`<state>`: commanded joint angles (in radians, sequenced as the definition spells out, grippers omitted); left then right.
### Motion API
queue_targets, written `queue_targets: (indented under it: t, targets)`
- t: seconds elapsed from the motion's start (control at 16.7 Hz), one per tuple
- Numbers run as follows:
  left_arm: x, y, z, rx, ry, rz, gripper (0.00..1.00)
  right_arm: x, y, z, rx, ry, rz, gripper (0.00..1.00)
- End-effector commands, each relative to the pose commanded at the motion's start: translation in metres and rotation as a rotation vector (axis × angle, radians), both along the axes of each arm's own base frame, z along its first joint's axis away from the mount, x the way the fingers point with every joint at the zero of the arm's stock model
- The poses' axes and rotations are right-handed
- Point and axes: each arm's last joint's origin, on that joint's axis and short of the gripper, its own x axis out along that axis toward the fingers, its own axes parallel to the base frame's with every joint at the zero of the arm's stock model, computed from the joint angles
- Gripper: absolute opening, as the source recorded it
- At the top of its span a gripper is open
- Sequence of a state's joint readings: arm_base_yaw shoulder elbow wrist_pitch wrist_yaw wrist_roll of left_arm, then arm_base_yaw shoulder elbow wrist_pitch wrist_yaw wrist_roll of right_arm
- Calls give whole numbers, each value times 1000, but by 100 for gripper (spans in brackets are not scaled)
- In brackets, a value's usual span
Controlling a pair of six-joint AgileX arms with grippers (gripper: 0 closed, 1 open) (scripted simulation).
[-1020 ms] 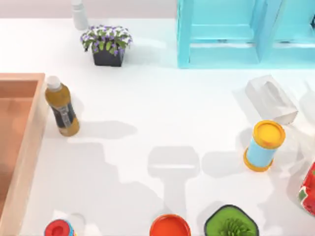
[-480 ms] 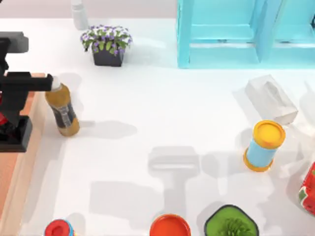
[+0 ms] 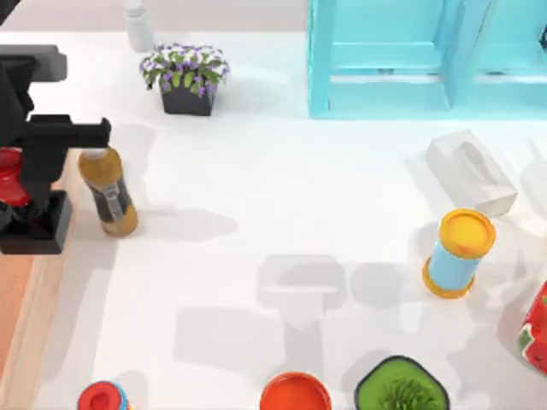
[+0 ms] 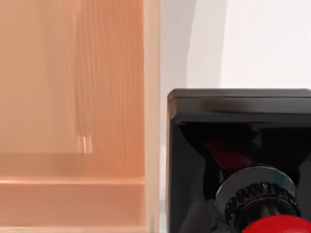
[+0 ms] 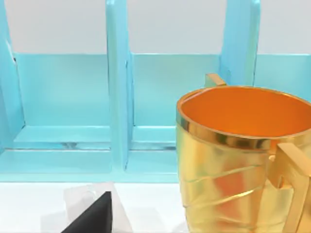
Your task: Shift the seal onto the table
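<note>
Top view showed the left gripper (image 3: 21, 184) had carried the seal (image 3: 32, 224) rightward since a moment before, fingers clamped on its red knob, the black block now crossing the tray (image 3: 21, 342) rim beside the bottle (image 3: 107, 190). Carrying it further right and lowering it onto the table (image 3: 282, 213) seemingly remained; I could not tell the right gripper's state.

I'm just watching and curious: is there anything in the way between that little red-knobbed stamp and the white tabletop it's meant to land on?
The seal hangs in the left gripper over the tray's rim. Right beside it stands the amber bottle, on the table next to the tray. Beyond and below the bottle, open white surface lies free.
</note>
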<state>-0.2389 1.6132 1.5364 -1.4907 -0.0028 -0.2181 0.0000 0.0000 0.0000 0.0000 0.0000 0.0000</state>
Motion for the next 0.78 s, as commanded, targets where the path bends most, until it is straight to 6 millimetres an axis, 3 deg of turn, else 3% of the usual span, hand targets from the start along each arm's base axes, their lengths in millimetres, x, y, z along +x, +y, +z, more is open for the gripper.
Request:
queue_targets:
  t: [0.18, 0.36, 0.54, 0.66, 0.78]
  targets:
    - [27, -40, -17, -1, -1, -2, 0, 0, 0, 0, 0, 0, 0, 100]
    - [56, -101, -56, 10, 26, -3, 0, 0, 0, 0, 0, 0, 0, 100]
    - [65, -160, -92, 10, 22, -2, 0, 0, 0, 0, 0, 0, 0, 100]
    - [64, -184, -104, 2, 8, -1, 0, 0, 0, 0, 0, 0, 0, 100]
    - [64, -190, -106, 0, 3, 0, 0, 0, 0, 0, 0, 0, 0, 100]
